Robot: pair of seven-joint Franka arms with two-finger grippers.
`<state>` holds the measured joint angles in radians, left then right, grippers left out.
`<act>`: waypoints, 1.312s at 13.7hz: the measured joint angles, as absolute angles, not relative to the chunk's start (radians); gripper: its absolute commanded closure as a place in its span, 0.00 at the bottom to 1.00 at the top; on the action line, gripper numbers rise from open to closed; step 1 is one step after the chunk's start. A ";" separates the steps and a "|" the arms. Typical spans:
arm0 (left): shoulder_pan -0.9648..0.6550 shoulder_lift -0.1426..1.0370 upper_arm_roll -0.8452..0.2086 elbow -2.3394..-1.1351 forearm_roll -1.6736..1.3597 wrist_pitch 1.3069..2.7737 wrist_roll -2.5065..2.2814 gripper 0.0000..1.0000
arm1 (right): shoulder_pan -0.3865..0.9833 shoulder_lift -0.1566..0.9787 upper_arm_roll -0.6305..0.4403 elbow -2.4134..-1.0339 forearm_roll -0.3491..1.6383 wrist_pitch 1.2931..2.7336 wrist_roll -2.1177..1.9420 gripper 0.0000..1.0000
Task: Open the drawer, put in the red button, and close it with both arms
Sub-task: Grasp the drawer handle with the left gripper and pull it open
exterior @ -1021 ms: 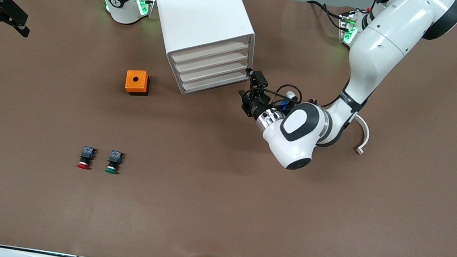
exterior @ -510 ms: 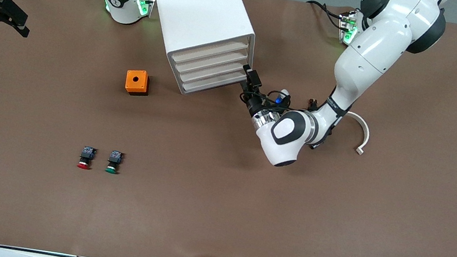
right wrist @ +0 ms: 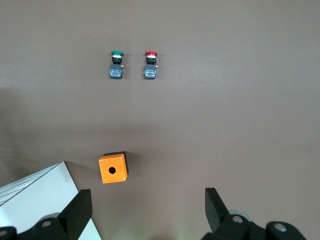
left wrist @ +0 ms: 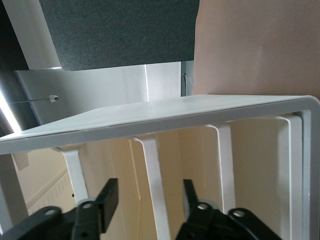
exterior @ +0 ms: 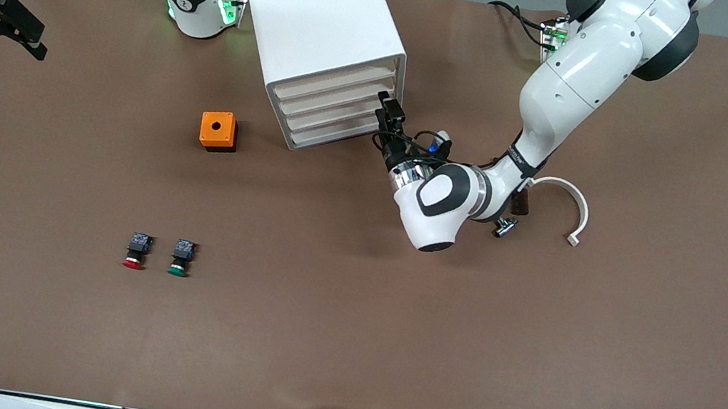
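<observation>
In the front view, the left gripper (exterior: 388, 113) sits at the face of the white drawer cabinet (exterior: 321, 32), at the corner toward the left arm's end of the table and level with the upper drawers, all of which look shut. Its fingers seem to bracket a drawer edge, but this view does not show whether they pinch it. The right gripper (exterior: 8, 25) waits over the right arm's end of the table, jaws spread. The red button (exterior: 136, 251) lies on the brown table (exterior: 530, 345), much nearer the front camera than the cabinet, just beside the green button (exterior: 180, 258); an orange box (exterior: 218, 131) stands between the buttons and the cabinet, and a white curved piece (exterior: 569, 206) lies near the left arm's wrist. In the left wrist view, the two fingers (left wrist: 107, 197) straddle one white drawer lip (left wrist: 152, 185) with a gap on each side, so the jaws are partly apart and not yet clamped. In the right wrist view, the spread fingers (right wrist: 80, 210) hang well away from the orange box, with the red button and green button side by side on the table and apart from it. The step in hand appears to be taking hold of a drawer to open it; the next move likely calls for closing on that lip, then a straight outward pull.
</observation>
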<state>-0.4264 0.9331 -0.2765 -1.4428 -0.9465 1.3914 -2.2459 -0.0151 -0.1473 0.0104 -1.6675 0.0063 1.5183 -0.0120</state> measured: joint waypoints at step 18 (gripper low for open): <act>-0.503 0.948 -0.276 -1.443 -0.948 1.395 -2.260 0.90 | -0.015 -0.147 0.015 -1.668 0.006 1.526 -0.012 0.00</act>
